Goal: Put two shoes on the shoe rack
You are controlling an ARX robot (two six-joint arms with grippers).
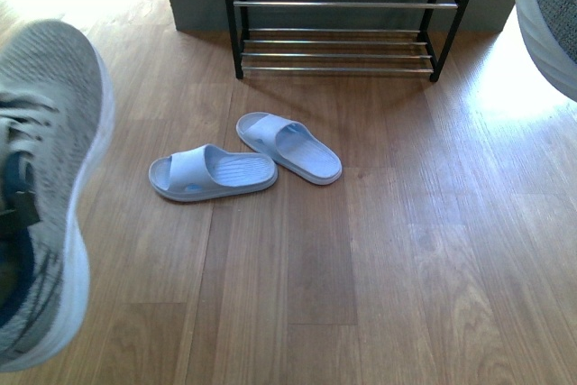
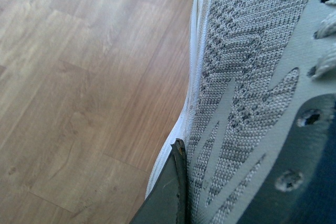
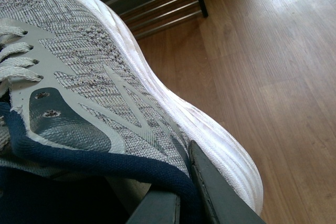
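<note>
Before rack (image 1: 347,4), front-view only: slides (image 1: 221,171)

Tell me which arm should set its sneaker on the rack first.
Right, probably. The right sneaker is raised high, and the shoe rack shows its rods just beyond it in the right wrist view. The left sneaker hangs lower; its wrist view shows only floor.

A grey knit lace-up sneaker with a thick white sole and dark collar (image 1: 54,114) hangs in the air at the far left, toe pointing away. The matching sneaker (image 1: 554,6) hangs at the upper right. Two pale blue-white rubber slides (image 1: 214,173) (image 1: 290,147) lie upright, just beside each other, before the black-framed, chrome-rod shoe rack (image 1: 343,4).
</note>
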